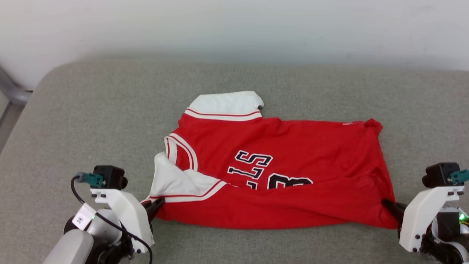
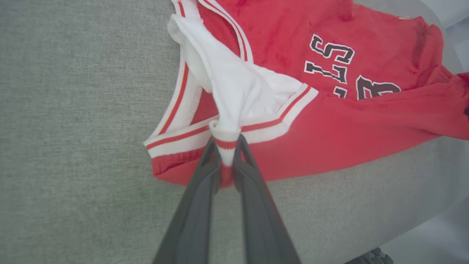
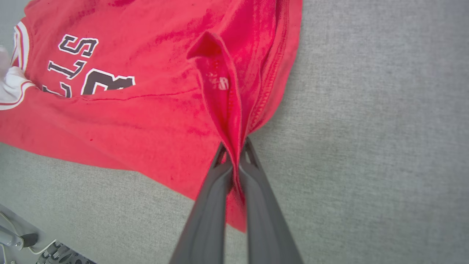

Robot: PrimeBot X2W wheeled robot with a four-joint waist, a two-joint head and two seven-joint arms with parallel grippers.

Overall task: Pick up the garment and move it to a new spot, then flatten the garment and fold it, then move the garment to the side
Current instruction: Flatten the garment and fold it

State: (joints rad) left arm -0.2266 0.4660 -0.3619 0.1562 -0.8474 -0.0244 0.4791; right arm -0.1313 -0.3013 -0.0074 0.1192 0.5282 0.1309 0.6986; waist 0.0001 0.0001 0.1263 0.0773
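The garment (image 1: 289, 157), a red jersey with white sleeves and black lettering, lies sideways on the grey cushion, its near long edge folded over the lettering. My left gripper (image 1: 155, 206) is shut on the striped trim of the near white sleeve (image 2: 234, 91); the left wrist view has the cuff pinched between its dark fingers (image 2: 205, 172). At the garment's near right corner, my right gripper (image 1: 389, 207) is shut on a raised ridge of the red hem (image 3: 220, 91).
The grey padded surface (image 1: 91, 117) runs wide around the garment, with bare room to the left, right and behind. A pale wall stands behind it. A metal frame leg (image 1: 13, 93) shows at the far left edge.
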